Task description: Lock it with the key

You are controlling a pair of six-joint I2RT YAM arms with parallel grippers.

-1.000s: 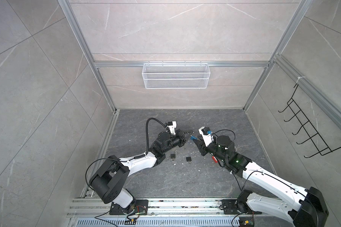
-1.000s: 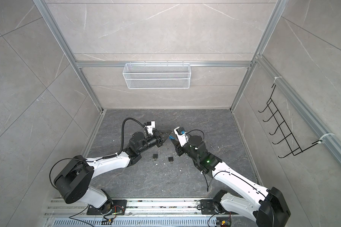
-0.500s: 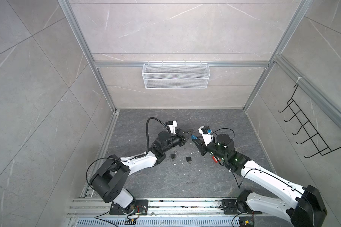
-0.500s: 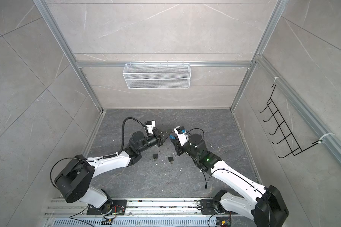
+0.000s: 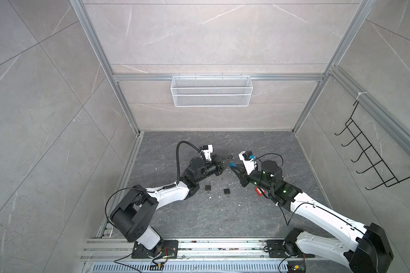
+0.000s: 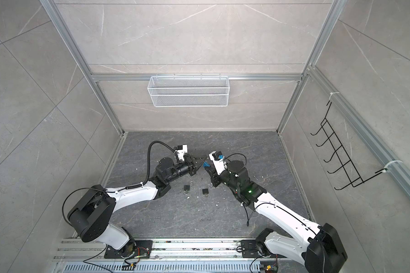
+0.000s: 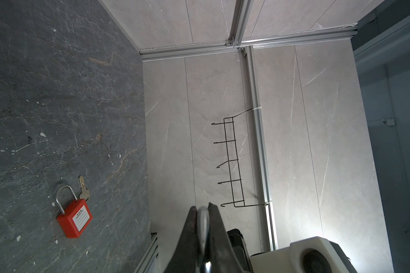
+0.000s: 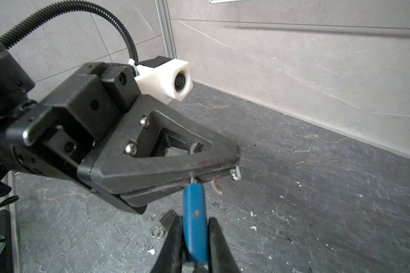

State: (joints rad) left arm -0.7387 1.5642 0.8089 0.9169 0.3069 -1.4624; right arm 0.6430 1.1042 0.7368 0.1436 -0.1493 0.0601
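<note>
Only red padlock (image 7: 74,218) labelled, unreadable; left jaws, right jaws grip blue padlock (image 8: 194,219).

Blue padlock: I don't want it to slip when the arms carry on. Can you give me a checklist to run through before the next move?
1. Left hand shut on the metal loop: ok.
2. Right hand closed on the blue padlock: ok.
3. Loop's free end seated in the padlock's body: cannot tell.
4. Key in the blue padlock: cannot tell.
5. Black padlocks on the floor apart from both hands: ok.
</note>
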